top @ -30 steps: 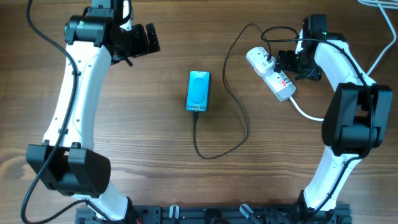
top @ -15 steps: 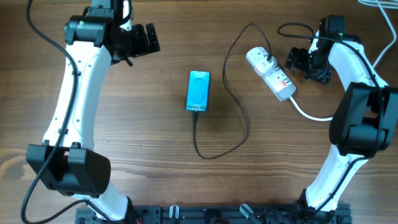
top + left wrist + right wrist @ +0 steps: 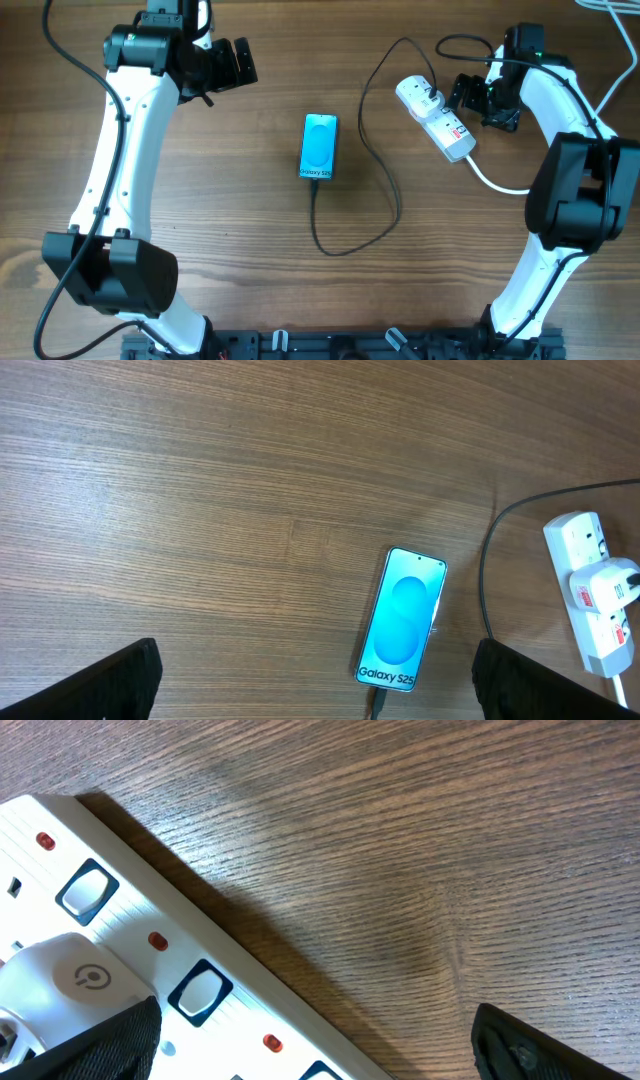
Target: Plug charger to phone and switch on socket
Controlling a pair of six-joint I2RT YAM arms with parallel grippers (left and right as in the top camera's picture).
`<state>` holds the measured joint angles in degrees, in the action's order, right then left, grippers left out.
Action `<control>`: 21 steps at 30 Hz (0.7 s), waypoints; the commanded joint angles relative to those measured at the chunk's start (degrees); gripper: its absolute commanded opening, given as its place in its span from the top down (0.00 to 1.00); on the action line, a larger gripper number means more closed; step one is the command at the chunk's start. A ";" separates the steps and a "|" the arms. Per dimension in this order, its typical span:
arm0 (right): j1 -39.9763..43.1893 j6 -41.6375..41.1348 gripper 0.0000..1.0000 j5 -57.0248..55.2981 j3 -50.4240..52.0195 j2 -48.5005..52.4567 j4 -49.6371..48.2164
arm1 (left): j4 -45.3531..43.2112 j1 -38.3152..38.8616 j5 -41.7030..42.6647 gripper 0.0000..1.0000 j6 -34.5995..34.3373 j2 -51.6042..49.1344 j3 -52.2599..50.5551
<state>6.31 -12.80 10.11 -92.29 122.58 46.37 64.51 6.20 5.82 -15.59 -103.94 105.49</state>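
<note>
The phone lies flat mid-table with a teal screen; it also shows in the left wrist view. The thin black charger cable runs from the phone's bottom edge, loops right and up to a white plug seated in the white socket strip. The connector sits at the phone's bottom edge. My right gripper is open just right of the strip; its view shows the strip's switches and red marks and the plug. My left gripper is open and empty, far upper left.
The strip's thick white cord curves away to the right under my right arm. Another white cord runs at the far right edge. The table is bare wood between the phone and my left arm.
My right gripper drew back to the right from the socket strip, then came back left towards it. The left arm, phone and cable have not moved.
</note>
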 commanded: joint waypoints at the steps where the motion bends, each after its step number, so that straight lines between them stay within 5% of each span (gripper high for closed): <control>1: -0.31 -0.70 0.00 -1.25 -0.87 0.85 -0.24 | 0.07 -0.15 -0.57 0.00 -0.28 -0.31 -0.22; 21: -0.31 -1.25 0.00 -5.79 3.39 0.87 -4.35 | 0.04 -0.15 -0.57 0.00 -0.26 -0.31 -0.22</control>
<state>6.31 -13.45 6.13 -89.36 122.58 42.37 64.53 6.20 5.82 -15.59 -103.94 105.49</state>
